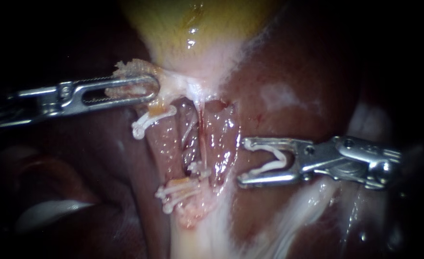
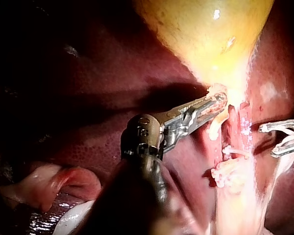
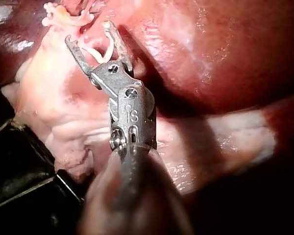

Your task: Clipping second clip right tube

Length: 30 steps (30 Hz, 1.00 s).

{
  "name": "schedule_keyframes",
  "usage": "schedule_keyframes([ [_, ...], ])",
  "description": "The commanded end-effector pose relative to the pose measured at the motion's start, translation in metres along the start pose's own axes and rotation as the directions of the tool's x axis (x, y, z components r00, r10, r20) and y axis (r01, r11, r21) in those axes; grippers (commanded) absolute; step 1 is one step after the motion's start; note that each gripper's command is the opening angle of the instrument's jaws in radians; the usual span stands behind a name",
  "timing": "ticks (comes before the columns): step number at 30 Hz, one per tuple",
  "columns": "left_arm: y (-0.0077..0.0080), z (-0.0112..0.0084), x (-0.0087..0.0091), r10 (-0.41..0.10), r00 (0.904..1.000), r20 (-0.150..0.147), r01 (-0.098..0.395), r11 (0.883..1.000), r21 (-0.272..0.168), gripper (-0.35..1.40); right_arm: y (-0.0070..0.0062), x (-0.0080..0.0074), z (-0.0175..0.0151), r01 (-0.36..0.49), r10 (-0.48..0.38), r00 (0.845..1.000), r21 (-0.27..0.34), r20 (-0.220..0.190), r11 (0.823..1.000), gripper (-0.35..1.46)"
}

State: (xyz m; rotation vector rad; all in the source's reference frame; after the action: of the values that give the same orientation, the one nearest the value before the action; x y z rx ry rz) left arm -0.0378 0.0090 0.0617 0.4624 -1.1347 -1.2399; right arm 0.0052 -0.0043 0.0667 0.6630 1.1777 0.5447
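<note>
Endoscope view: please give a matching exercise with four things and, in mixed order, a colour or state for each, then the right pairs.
1 left instrument
2 right instrument
3 gallbladder
4 loaded clip

a white, open
b yellow
c jaws shut on tissue
d jaws wide apart on a clip, beside the right tube

Pairs: 1-c, 2-d, 3-b, 4-a
</note>
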Motion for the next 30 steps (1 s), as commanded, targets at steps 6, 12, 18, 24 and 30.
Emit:
schedule_keyframes([
  [6,-0.0002,0.0,0.0,0.0,1.0,-0.002,0.0,1.0,0.003,-0.11,0.0012,-0.0002,0.0026,-0.093,0.093,0.995,0.019,-0.02,0.996,0.45],
  [12,-0.0002,-0.0001,0.0001,0.0,1.0,-0.002,0.0,1.0,0.003,-0.11,0.0022,0.0001,0.0038,-0.163,0.165,0.985,0.044,-0.051,0.986,0.45],
  [18,-0.0003,-0.0001,0.0001,0.0,1.0,-0.001,0.0,1.0,0.003,-0.1,0.0026,0.0,0.0051,-0.224,0.231,0.97,0.088,-0.075,0.971,0.45],
  [24,-0.0003,-0.0001,0.0001,0.0,1.0,-0.001,0.0,1.0,0.002,-0.1,0.0028,-0.0005,0.0071,-0.245,0.253,0.965,0.107,-0.069,0.964,0.45],
  [30,-0.0003,-0.0001,0.0001,0.0,1.0,-0.001,0.0,1.0,0.002,-0.1,0.0031,-0.0014,0.0081,-0.269,0.279,0.958,0.123,-0.072,0.955,0.45],
])
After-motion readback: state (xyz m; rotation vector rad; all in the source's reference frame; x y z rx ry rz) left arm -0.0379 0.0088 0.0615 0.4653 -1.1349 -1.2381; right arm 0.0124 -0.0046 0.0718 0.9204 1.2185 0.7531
